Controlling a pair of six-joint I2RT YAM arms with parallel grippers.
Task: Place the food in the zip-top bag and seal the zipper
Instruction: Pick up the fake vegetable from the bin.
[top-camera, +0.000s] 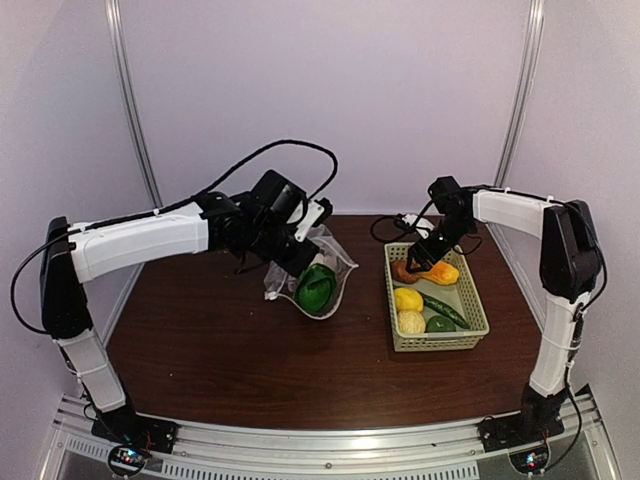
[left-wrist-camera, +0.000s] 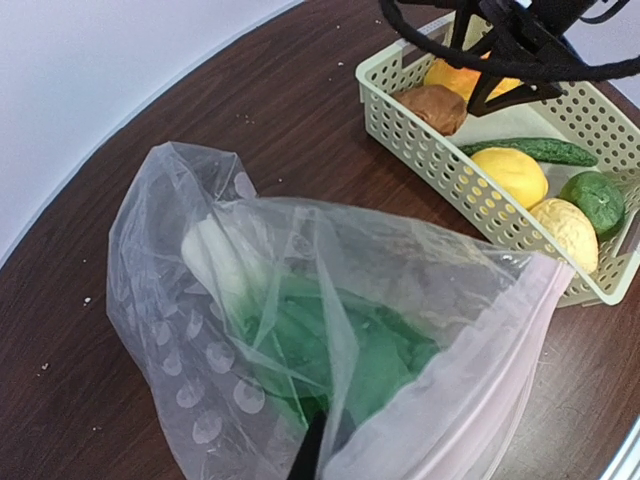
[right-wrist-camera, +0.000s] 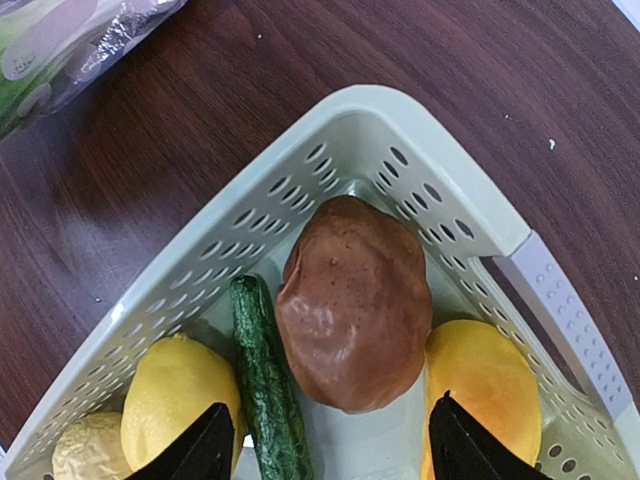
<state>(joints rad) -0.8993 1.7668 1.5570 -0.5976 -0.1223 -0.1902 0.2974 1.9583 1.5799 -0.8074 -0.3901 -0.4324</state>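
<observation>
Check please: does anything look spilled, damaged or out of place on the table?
Nothing serious stands out. The bok choy lies inside the zip-top bag, and the other food sits within the basket. Only a few pale specks dot the table beside the bag; what they are cannot be told.

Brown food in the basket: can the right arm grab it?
Probably yes. The right gripper hangs open just above the brown food, and nothing in the basket covers it.
</observation>
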